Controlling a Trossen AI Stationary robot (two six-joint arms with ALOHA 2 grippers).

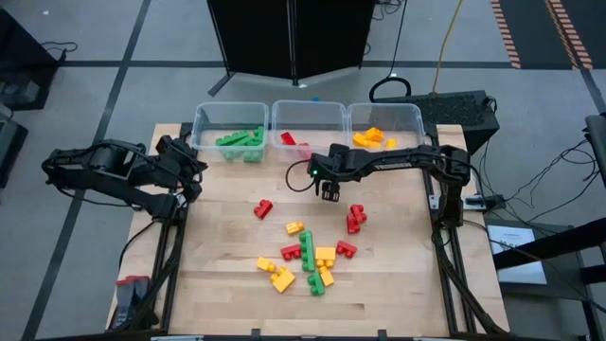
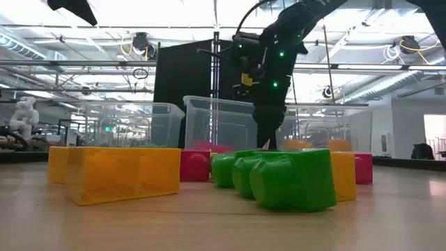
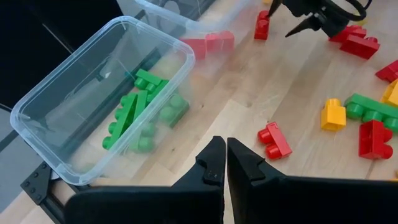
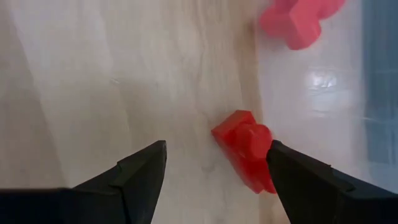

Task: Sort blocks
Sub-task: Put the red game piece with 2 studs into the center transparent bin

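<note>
R end effector (image 1: 329, 192) wide open, empty, over studded red/green/yellow blocks (image 1: 308, 256); L shut

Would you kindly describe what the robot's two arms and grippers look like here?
Both arms are dark, jointed and near black. The right gripper has two flat, tapered black fingers; small green lights glow on its wrist, and a black cable loops beside it. The left gripper has matching angular black fingers.
</note>
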